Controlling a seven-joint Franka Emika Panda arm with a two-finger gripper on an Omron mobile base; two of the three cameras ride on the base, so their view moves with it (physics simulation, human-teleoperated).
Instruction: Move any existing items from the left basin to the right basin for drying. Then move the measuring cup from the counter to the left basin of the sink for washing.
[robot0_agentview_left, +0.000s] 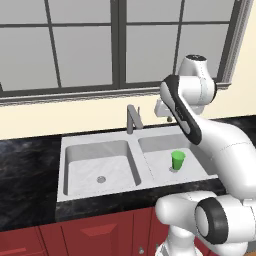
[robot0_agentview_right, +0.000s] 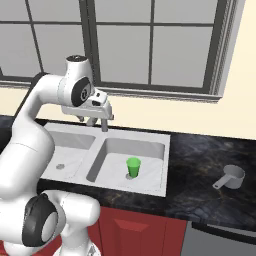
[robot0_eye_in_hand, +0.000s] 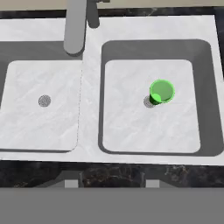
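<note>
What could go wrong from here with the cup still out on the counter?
The measuring cup sits far to the right on the counter, well away from the gripper near the faucet, so the long swing could clip the faucet. Its thin handle points toward the counter's front edge; a poor grip might knock it off. Carrying it to the left basin passes over the green tumbler in the right basin, which could tip.

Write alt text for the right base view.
A green tumbler stands upright in the right basin of a light grey double sink; the white arm's pincer hangs above the divider. A measuring cup lies on the black counter to the right.
</note>
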